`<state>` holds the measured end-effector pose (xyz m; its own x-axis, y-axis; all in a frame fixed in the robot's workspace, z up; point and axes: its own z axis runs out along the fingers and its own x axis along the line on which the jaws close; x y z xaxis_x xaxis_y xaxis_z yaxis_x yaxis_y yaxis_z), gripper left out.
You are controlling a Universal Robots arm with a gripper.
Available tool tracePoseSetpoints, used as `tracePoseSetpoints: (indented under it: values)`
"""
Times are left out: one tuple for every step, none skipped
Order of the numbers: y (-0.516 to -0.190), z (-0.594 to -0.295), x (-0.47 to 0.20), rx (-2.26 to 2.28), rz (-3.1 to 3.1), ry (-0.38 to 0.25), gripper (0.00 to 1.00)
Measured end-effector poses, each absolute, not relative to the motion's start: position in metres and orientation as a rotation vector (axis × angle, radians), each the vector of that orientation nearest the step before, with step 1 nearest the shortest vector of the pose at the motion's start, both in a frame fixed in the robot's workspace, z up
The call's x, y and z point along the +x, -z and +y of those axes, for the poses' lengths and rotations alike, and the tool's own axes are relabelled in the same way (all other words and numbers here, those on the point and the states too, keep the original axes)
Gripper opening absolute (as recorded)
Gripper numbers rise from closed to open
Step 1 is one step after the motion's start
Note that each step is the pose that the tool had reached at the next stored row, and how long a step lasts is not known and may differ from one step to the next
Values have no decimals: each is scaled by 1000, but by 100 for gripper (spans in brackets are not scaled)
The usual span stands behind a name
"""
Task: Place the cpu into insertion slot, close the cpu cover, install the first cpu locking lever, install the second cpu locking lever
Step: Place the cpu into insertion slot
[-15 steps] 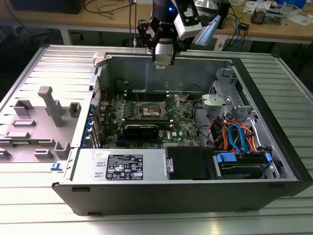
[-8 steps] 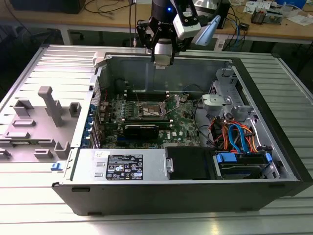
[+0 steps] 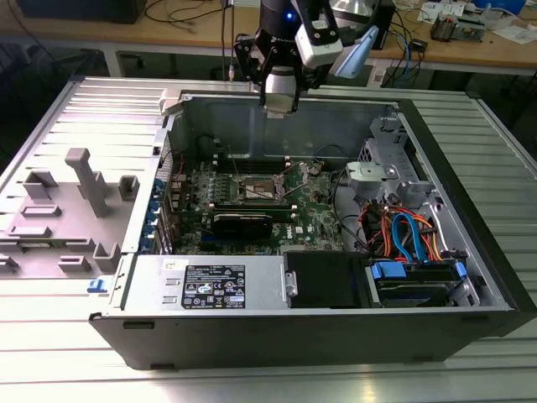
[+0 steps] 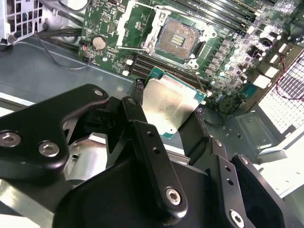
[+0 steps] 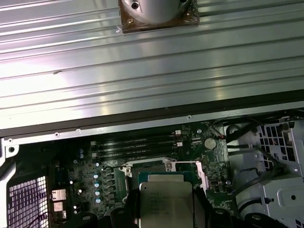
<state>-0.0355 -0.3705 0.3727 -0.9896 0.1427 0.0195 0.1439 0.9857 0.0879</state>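
Note:
My gripper (image 4: 169, 99) is shut on the cpu (image 4: 166, 109), a flat square chip with a dull silver top held by two opposite edges between the black fingers (image 4: 137, 95). The first wrist view shows the cpu (image 5: 165, 205) hanging over the board. The insertion slot (image 4: 179, 40) lies open below with its dark centre bare, and the silvery cpu cover (image 4: 135, 21) stands swung aside next to it. In the exterior view, the gripper (image 3: 278, 107) hangs high over the case's rear wall, well above the insertion slot (image 3: 260, 190).
The open computer case (image 3: 252, 290) lies on a ribbed metal table. Memory slots (image 5: 137, 145) run beside the socket. A black card (image 3: 242, 223), a drive cage (image 3: 382, 180) and orange and blue cables (image 3: 407, 231) crowd the exterior view's right. Grey fixtures (image 3: 80, 189) stand at the exterior view's left.

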Motion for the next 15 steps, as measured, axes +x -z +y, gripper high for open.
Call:
tracePoseSetpoints:
  values:
    - [-373,-370,-36,-238,-3117,140,55]
    - [-372,-370,-35,-257,-3116,140,55]
    - [-372,-370,-36,-272,-3115,140,55]
    - [-372,-370,-35,-292,-3114,140,55]
    - [-372,-370,-35,-307,-3113,140,55]
    - [-371,-370,-35,-324,-3111,140,55]
    - [-371,-370,-35,-338,-3110,141,55]
    - [-371,-370,-35,-359,-3109,141,55]
    - [-371,-370,-35,-372,-3107,141,55]
    - [-370,-371,-36,-385,-3106,141,55]
    - [-370,-371,-36,-391,-3106,141,55]
    - [-369,-372,-36,-397,-3105,141,55]
    - [-369,-374,-36,-399,-3105,141,55]
    - [-368,-375,-35,-402,-3105,141,55]
    - [-368,-376,-36,-404,-3104,141,55]
